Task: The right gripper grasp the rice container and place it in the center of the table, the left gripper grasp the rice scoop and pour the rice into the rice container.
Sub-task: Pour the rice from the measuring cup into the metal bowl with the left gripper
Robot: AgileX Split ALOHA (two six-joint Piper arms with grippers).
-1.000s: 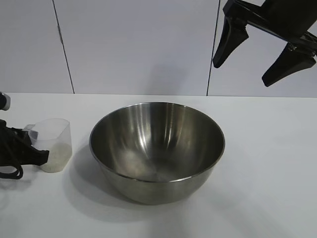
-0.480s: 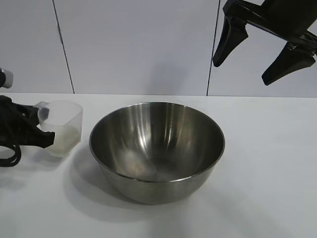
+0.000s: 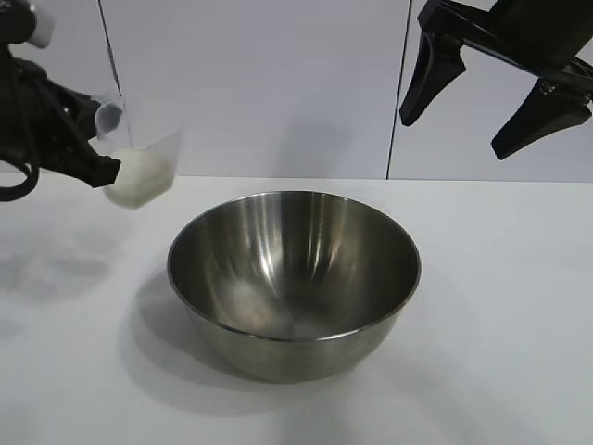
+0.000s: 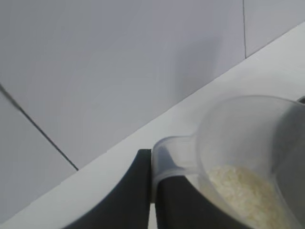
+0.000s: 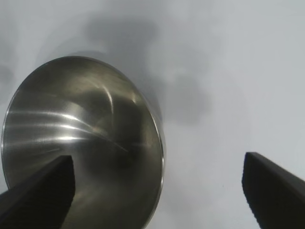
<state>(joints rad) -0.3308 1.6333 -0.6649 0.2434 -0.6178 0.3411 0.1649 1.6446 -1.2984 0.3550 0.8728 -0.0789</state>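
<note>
Jaws on the left gripper (image 3: 93, 159) are clamped on the rice scoop (image 3: 139, 167), held in the air up and left of the rice container (image 3: 294, 278) sitting mid-table, so the pour means carrying it rightward over the rim, while the right gripper (image 3: 494, 88) hangs spread wide above.

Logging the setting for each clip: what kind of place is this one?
Likely a lab test bench, not a kitchen: a bare white table against plain white wall panels, with just a steel rice container and a plastic rice scoop.
</note>
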